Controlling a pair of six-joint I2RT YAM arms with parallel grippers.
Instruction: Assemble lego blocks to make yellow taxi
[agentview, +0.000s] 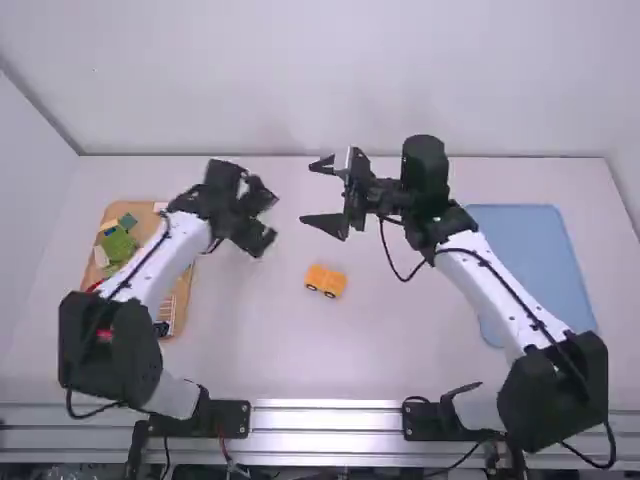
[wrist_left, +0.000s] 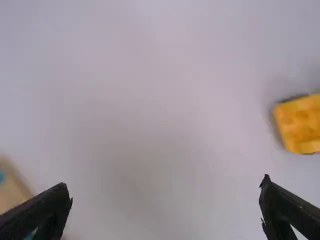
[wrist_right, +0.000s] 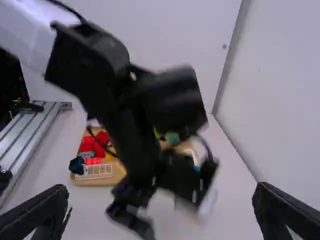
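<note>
Sitting near the middle of the white table (agentview: 400, 350), the car (agentview: 326, 281) is yellow-orange and made of blocks. It has small bumps on top. Two black wheels (agentview: 312, 287) show on its side near the arm bases. It lies apart from both grippers, a bit nearer the arm bases than they are.

The left gripper (agentview: 262, 217) is up over the table, to the left of the car and a bit farther away. Its two fingers are wide apart. The right gripper (agentview: 316, 193) is beyond the car, and it points left, at the left gripper. Its two fingers are wide apart too. The two grippers are near but not touching.

On the left side is a brown tray (agentview: 180, 300) with lots of blocks in it. The left arm (agentview: 160, 260) goes over part of it. A green block (agentview: 118, 245) lies in the far part. Red blocks (wrist_right: 91, 145) are in the near part, close to a white piece (wrist_right: 99, 171) with holes and a dark blue block (wrist_right: 76, 165). On the right side lies a blue tray (agentview: 540, 260), and the right arm (agentview: 500, 290) goes over its edge.
</note>
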